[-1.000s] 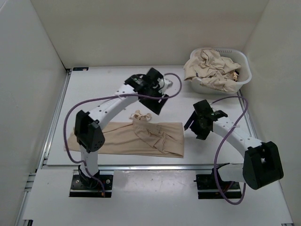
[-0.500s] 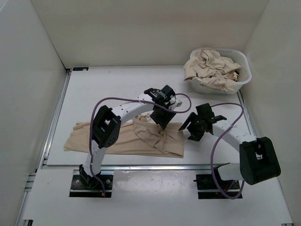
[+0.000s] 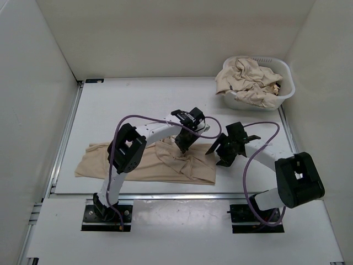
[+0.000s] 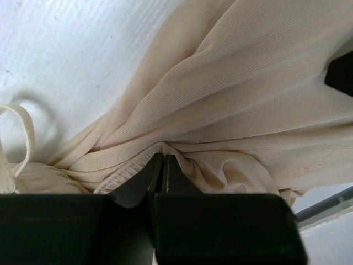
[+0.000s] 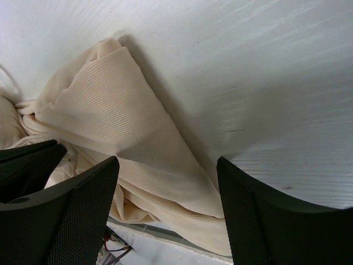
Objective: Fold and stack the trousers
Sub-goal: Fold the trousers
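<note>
Top external: trousers [image 3: 144, 164] spread at table's [image 3: 121, 105] near edge, left gripper [image 3: 182, 148] pinched onto bunched waist fabric, right gripper [image 3: 222, 156] wide open, empty, beside hem; likely mid-fold, next needing a right-hand grasp.

Bare table [image 3: 121, 110] lies open behind the trousers [image 3: 149, 163]; only the basket [image 3: 284, 91] blocks the far-right corner.

The white table [image 3: 138, 105] carries spread beige trousers [image 3: 160, 165] near its front edge and a laundry basket [image 3: 284, 91] at the far right corner
</note>
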`<state>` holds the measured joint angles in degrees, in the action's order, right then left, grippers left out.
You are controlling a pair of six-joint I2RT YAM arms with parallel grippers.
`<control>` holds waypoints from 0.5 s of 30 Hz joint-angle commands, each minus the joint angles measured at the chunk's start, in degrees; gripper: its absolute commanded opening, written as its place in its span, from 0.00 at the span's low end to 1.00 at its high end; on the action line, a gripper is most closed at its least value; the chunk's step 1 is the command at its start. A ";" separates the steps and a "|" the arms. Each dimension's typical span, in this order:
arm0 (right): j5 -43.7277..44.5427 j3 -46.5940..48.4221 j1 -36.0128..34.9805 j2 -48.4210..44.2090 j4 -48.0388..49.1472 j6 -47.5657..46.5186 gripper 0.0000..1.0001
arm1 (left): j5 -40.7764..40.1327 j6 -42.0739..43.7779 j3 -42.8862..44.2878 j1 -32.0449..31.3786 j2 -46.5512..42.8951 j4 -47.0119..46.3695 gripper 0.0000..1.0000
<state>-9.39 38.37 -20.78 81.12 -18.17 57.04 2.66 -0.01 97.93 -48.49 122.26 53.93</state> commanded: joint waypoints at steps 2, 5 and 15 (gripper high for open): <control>-1.34 -1.45 -0.32 1.84 0.51 1.15 0.73 | -0.72 0.01 -2.39 -0.29 -5.79 0.90 0.14; -1.34 -1.46 -0.32 3.85 -1.15 0.53 0.53 | -0.72 0.01 -5.01 -0.29 -12.37 3.45 0.14; 0.07 1.35 -0.32 7.20 -3.80 -2.54 0.26 | 1.56 0.01 -26.73 -0.29 -34.80 7.24 0.14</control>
<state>-12.01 39.13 -20.91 85.86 -18.35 56.53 2.72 -0.01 75.77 -48.51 89.32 59.22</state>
